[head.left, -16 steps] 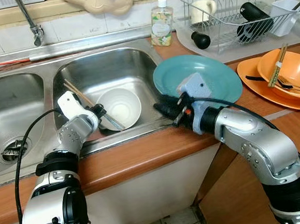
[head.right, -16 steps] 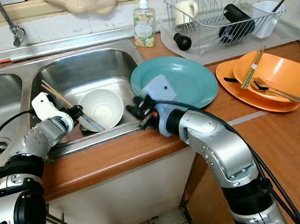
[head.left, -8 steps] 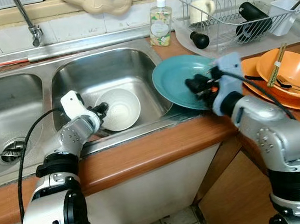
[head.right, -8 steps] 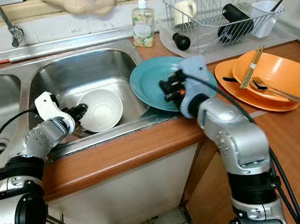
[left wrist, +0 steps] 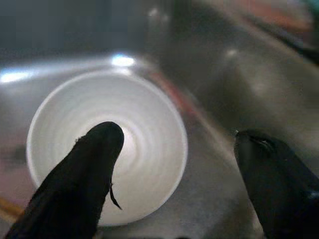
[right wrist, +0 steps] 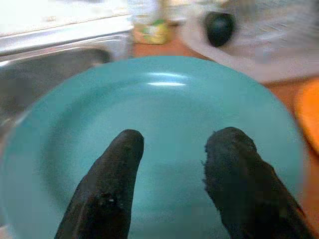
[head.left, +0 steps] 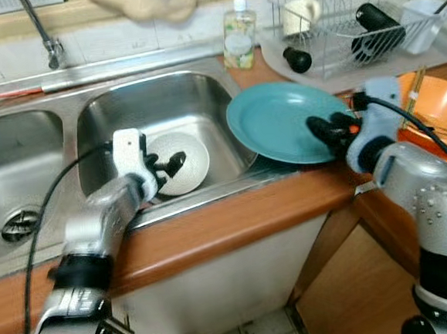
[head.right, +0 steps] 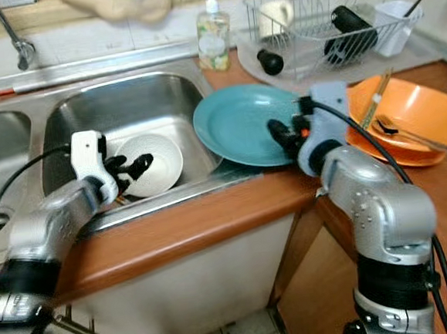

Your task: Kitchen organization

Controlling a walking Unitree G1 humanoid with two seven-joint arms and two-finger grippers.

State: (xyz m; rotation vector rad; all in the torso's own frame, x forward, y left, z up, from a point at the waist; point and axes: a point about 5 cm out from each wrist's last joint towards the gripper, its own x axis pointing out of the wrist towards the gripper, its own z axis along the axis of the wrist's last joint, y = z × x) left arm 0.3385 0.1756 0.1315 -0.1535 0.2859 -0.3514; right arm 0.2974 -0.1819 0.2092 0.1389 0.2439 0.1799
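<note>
A white bowl (head.left: 178,162) sits upright on the floor of the right-hand sink basin (head.left: 195,99), toward the basin's 6 o'clock edge. The left tool (head.left: 165,165) hangs over the bowl with its two black fingers spread wide and nothing between them; in the left wrist view one finger (left wrist: 82,181) lies across the bowl's inside while the other stands outside its rim, over bare steel.

At 3 o'clock from the bowl, a teal plate (head.left: 286,119) rests tilted, its low edge over the sink's rim and the rest on the wooden table (head.left: 235,220). The right tool (head.left: 325,133) is at the plate's 4 o'clock edge, fingers parted and pointing across the plate's face; whether they touch it cannot be told. It is released, gripping nothing.

Further toward 3 o'clock, just beside the plate, stacked orange dishes (head.right: 417,117) carry chopsticks (head.right: 378,93) and a dark utensil. At 12 o'clock from the plate stands a soap bottle (head.left: 239,28), and at 1 o'clock a wire drying rack (head.left: 329,31) holds a mug, a black bottle and a white cup. A tap (head.left: 44,30) rises at 11 o'clock from the basin.
</note>
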